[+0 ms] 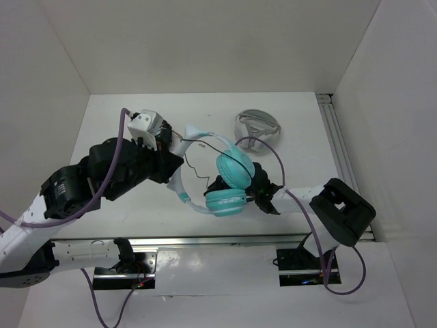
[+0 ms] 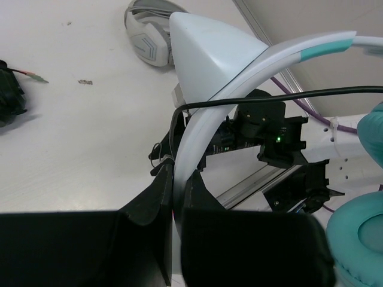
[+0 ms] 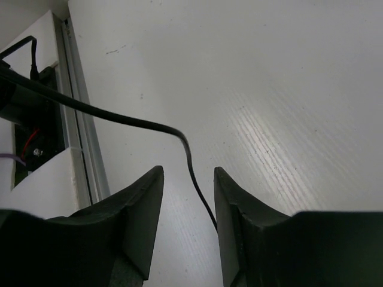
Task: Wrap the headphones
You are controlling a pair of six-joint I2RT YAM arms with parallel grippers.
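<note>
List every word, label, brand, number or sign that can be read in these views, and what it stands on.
No readable text in any view.
On the headphones, cups and headband show no print.
On the white and grey headphones, only angular grey markings, no letters.
On the black module behind the headband, a green light, no legible lettering.

No writing, label, brand name or number can be read in any of the three views. The headphones (image 1: 235, 169) show only plain surfaces, and the white and grey headphones (image 2: 146, 36) show only angular grey markings, no letters.
</note>
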